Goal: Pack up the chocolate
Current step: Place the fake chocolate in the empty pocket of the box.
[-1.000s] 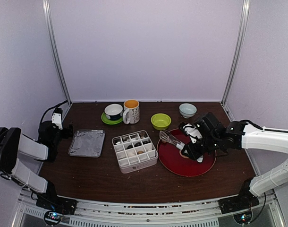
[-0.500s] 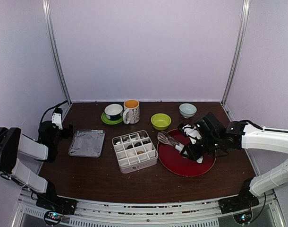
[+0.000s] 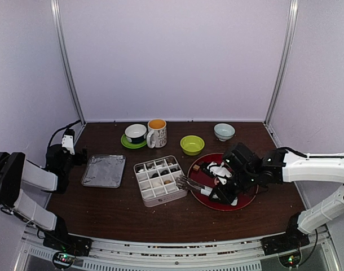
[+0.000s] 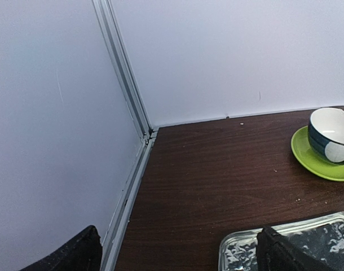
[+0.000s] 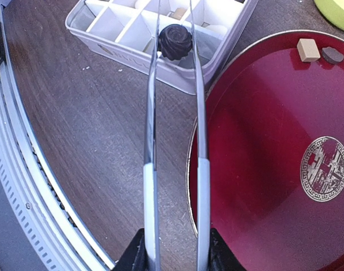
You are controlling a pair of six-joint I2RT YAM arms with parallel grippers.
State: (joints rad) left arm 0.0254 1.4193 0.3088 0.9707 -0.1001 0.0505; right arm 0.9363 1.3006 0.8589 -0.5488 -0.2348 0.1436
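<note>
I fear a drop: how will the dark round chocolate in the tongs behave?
Held only between the thin tips of the tongs, the dark round chocolate probably slips easily. Being round, it may roll if dropped.

You've got plain white walls (image 3: 172, 56), 2 silver aluminium corner posts (image 3: 67, 62), a dark brown wooden table (image 3: 121, 212), even light.

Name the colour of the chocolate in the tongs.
Dark brown, nearly black. The chocolate between the tongs shows best in the right wrist view.
</note>
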